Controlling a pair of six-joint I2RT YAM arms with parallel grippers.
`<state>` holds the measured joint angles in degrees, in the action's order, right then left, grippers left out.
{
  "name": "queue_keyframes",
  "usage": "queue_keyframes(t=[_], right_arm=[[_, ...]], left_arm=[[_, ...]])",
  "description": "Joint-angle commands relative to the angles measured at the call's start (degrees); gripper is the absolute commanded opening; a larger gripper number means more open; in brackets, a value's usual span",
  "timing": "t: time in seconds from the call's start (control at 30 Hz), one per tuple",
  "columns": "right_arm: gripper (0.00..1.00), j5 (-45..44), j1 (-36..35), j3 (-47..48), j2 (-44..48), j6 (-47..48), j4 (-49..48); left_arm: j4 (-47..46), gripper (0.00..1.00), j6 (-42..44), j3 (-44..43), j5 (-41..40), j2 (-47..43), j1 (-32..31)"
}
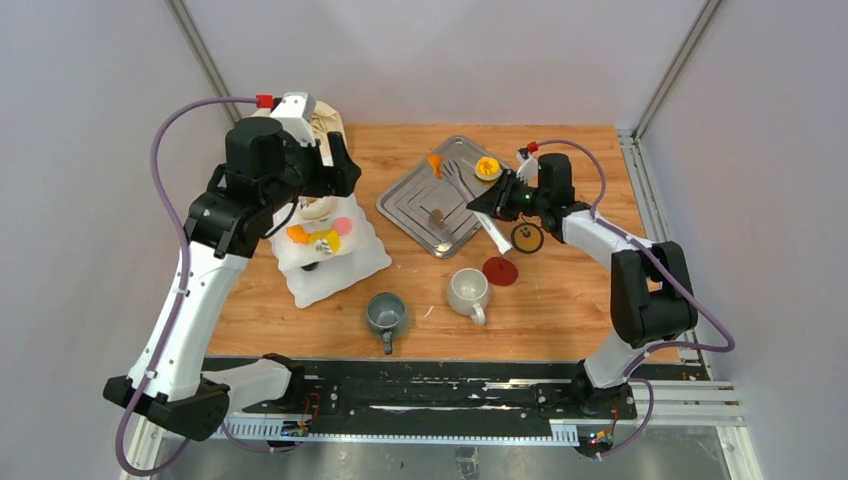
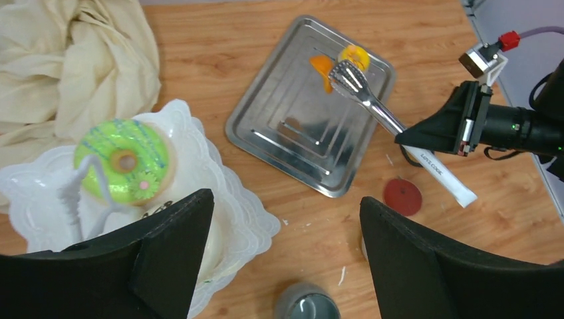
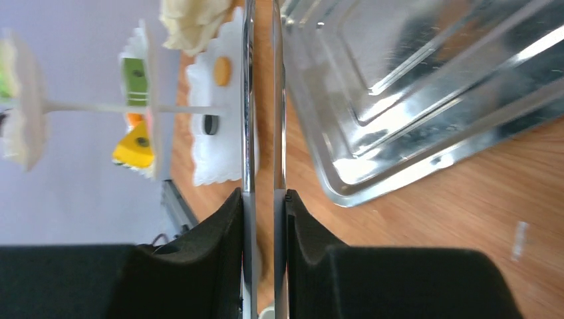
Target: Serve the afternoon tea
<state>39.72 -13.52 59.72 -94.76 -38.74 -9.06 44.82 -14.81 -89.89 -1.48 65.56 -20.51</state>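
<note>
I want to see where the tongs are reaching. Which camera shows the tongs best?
Left wrist: the tongs show full length, head holding the orange pastry above the steel tray. Top external shows them small, partly under the right tool. Right wrist shows only their two blades edge-on.

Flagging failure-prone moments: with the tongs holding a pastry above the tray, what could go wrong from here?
1. The tongs, squeezed shut in the right gripper, hold the orange pastry above the steel tray only with their tips; that hold may slip.
2. The left gripper hangs open over the white stand and green doughnut, so incoming tongs could strike that arm or tip the stand.
</note>
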Motion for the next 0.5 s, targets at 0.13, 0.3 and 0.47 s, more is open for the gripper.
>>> queue_keyframes(t=[0.13, 0.3, 0.47], right_arm=[[0.10, 12.32, 1.90, -5.54, 1.57, -19.61, -29.64], [0.09, 14.20, 2.84, -8.70, -4.27, -36.76, -51.52], [0.05, 12.53, 3.59, -9.87, -13.81, -56.50, -75.61]], left_arm=[[-0.59, 0.86, -2.65, -0.10, 7.30, 1.14, -0.57], [-0.92, 0.86, -2.84, 0.48, 6.60, 0.34, -0.58], [-1.23, 0.86, -2.71, 1.20, 5.40, -0.75, -0.54]])
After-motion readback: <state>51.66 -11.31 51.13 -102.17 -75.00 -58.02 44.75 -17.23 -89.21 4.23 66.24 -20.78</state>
